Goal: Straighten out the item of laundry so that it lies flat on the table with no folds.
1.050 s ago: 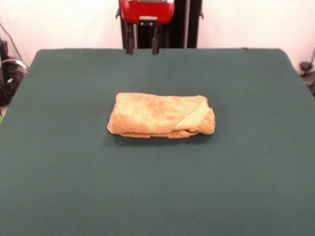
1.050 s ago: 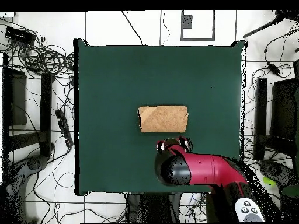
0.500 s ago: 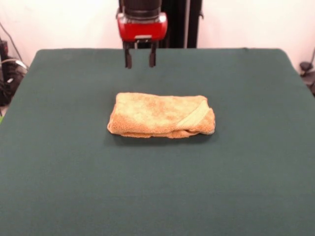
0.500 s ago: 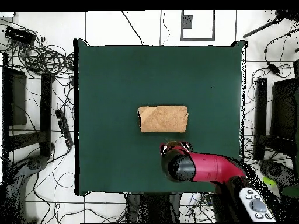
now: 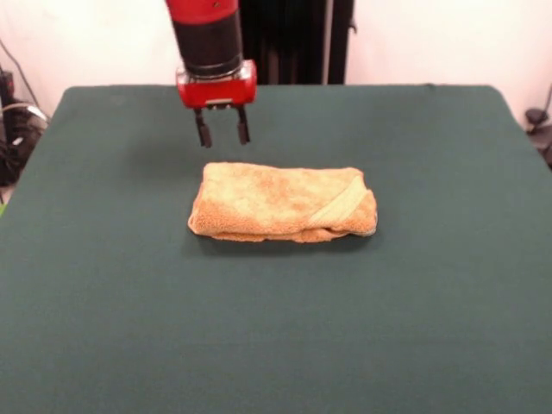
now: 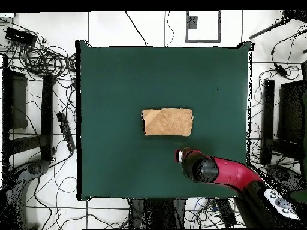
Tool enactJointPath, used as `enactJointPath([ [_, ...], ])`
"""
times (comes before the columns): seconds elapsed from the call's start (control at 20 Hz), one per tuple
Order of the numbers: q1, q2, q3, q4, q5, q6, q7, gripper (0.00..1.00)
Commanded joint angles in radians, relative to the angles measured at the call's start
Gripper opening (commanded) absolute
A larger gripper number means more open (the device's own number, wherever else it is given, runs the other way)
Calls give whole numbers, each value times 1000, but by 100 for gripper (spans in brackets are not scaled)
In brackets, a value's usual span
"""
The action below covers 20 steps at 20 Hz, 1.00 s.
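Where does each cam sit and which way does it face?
Front view: across the table from the robot, looking down at a slant on the folded towel; shows the red and black arm ending in the gripper, open, just behind the towel.
Overhead view: above the table, looking straight down, robot base at the picture's bottom; shows the arm from above.
Shared: the towel, the table, the arm.

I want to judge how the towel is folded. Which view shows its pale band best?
The front view: the pale band runs diagonally across the folded towel near one end. The overhead view shows only a faint lighter corner on the towel.
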Motion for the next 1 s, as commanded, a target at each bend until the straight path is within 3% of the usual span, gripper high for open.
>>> enactJointPath([
  [0.05,-56,87,196,-105,-26,180,-144,100],
  [0.55,-179,213,312,-179,-86,239,-222,100],
  [1.0,-244,212,403,-203,-119,336,-274,100],
])
